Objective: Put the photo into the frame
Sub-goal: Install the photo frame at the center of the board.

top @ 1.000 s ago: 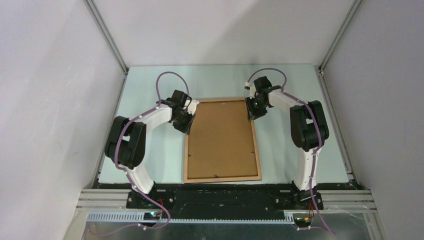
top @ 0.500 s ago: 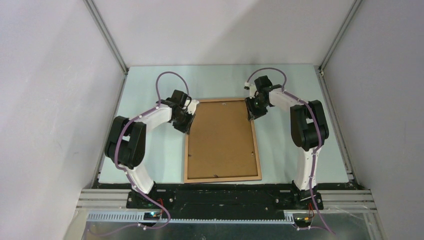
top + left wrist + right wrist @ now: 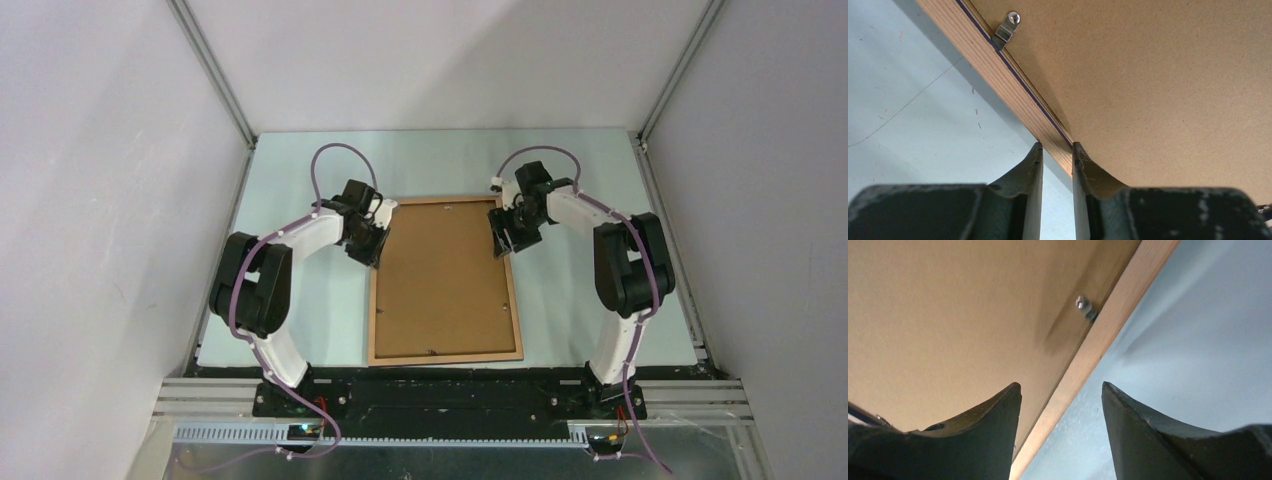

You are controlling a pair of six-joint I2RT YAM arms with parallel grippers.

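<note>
Overhead view, centre: the frame [image 3: 445, 357] lies flat on the tabletop [image 3: 300, 170], brown backing board [image 3: 445, 280] uppermost. Left hand [image 3: 1055, 147], narrow, pinches the upper part of the frame's left rail. Right hand [image 3: 1060, 387], fingers spread wide, straddles the right rail.

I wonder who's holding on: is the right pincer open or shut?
Open: the right pincer has fingers wide apart, the frame rail between them.
</note>
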